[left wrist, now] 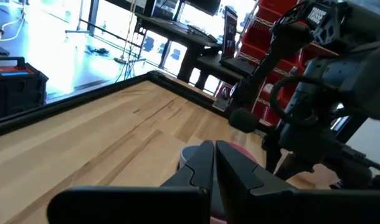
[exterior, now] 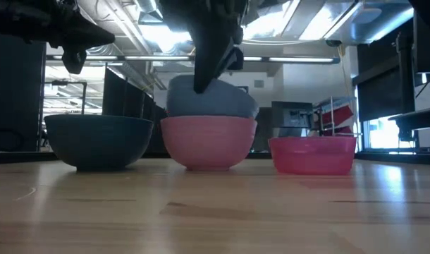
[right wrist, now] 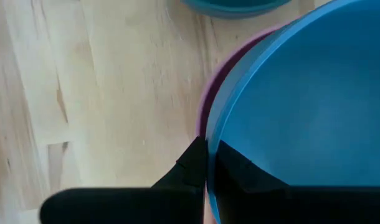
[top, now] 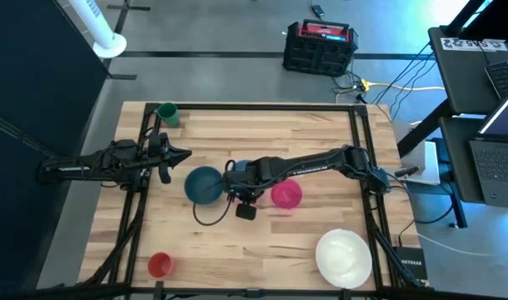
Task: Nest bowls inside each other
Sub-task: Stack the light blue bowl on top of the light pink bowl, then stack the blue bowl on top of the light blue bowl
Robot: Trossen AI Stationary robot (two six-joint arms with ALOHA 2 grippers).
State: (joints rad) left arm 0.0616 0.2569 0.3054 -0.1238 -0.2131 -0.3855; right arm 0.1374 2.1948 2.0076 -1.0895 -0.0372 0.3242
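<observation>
A light blue bowl (exterior: 213, 100) sits tilted in the mouth of the pale pink bowl (exterior: 208, 143) at the table's middle. My right gripper (right wrist: 207, 155) comes down on it from above, shut on its rim. The dark teal bowl (top: 203, 184) stands just left of them and the magenta bowl (top: 286, 194) just right. The white bowl (top: 344, 257) rests near the front right corner. My left gripper (left wrist: 213, 163) hangs shut above the table's left side, holding nothing. My right gripper pinches the light blue bowl's rim (right wrist: 213, 132), one finger inside the bowl and one outside. The fingers point steeply down from above. The bowl is tilted, and its lower part is inside the pale pink bowl's rim (right wrist: 204, 99).
A small green cup (top: 167, 114) stands at the far left corner and a small red cup (top: 159, 265) at the near left. Black frame rails (top: 356, 142) run along the table's left and right sides. Bare wood lies along the far side and the near middle.
</observation>
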